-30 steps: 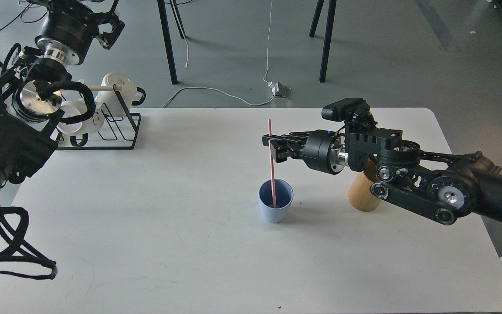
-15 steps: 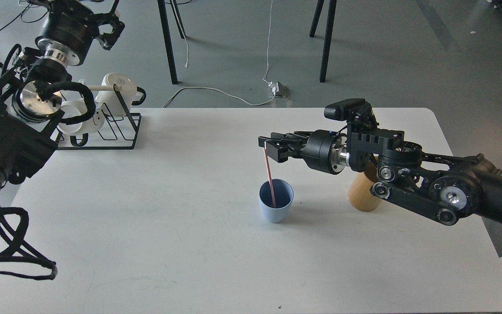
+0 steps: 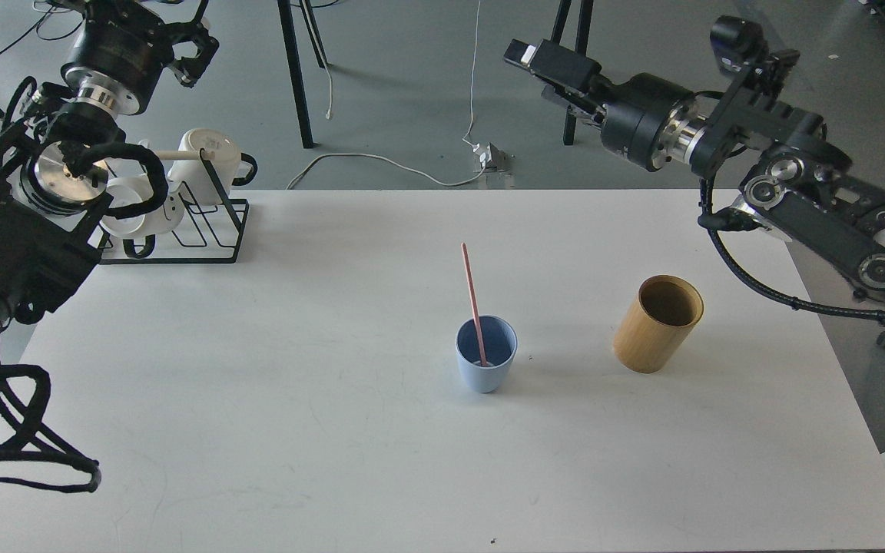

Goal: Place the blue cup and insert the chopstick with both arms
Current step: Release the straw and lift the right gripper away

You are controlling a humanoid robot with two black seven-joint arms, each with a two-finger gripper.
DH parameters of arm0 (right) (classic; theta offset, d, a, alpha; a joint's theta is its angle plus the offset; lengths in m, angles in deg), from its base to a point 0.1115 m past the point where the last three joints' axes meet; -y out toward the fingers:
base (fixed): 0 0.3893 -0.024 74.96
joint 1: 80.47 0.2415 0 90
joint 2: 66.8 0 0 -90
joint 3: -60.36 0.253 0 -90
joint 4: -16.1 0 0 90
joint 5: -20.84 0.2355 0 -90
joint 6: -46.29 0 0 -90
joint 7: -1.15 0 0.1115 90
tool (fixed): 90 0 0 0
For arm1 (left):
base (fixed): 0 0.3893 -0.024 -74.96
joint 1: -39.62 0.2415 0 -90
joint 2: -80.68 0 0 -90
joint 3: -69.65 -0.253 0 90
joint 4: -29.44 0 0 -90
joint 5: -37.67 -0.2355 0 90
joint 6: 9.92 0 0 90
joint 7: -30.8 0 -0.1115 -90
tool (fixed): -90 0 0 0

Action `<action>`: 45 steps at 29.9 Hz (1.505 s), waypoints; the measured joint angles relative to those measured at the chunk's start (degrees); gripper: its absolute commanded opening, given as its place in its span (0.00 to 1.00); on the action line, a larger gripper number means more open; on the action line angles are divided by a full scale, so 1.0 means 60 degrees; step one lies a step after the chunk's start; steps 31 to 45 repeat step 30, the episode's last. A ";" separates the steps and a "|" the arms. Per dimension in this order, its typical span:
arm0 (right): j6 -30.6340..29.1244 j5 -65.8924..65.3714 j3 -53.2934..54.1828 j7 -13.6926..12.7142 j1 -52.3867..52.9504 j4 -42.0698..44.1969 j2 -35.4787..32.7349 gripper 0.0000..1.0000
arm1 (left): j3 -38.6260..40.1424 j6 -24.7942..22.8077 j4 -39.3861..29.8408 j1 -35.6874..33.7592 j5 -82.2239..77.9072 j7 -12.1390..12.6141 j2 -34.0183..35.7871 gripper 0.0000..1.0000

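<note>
The blue cup (image 3: 485,362) stands upright on the white table (image 3: 335,430), a little right of the middle. The pink chopstick (image 3: 472,292) stands in it, leaning to the upper left, and nothing holds it. My right gripper (image 3: 544,73) is raised high beyond the table's far edge, well above and to the right of the cup, open and empty. My left gripper (image 3: 195,54) is up at the far left above the mug rack, dark, and its fingers cannot be told apart.
A tan wooden cylinder (image 3: 657,324) stands open-topped to the right of the cup. A black wire mug rack (image 3: 204,223) with white mugs (image 3: 208,157) sits at the table's far left corner. Chair legs and cables lie on the floor behind.
My right gripper has let go of the chopstick and swung up and back to the right, uncovering the wooden cylinder. The chopstick now leans free in the cup. The left arm has not moved.
</note>
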 measured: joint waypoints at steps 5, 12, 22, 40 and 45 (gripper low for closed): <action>-0.0107 0.2700 0.1116 0.0230 -0.0304 0.1090 -0.0222 1.00 | 0.0082 0.0000 -0.0067 0.0027 0.0011 -0.0026 -0.0031 1.00; -0.0790 0.6529 0.1487 0.0287 -0.0620 0.2609 -0.0328 1.00 | 0.0146 0.0000 -0.0062 0.0097 0.0069 -0.0088 -0.0132 1.00; -0.2479 0.9030 0.2476 0.0406 -0.1681 0.3244 -0.0150 1.00 | 0.0250 0.0000 -0.0072 0.0438 0.0098 -0.0088 -0.0273 1.00; -0.3124 0.9062 0.3266 0.0397 -0.1792 0.4862 0.0744 1.00 | 0.0549 0.0000 -0.0070 0.0665 0.0262 -0.0072 -0.0291 1.00; -0.3124 0.9062 0.3266 0.0397 -0.1792 0.4862 0.0744 1.00 | 0.0549 0.0000 -0.0070 0.0665 0.0262 -0.0072 -0.0291 1.00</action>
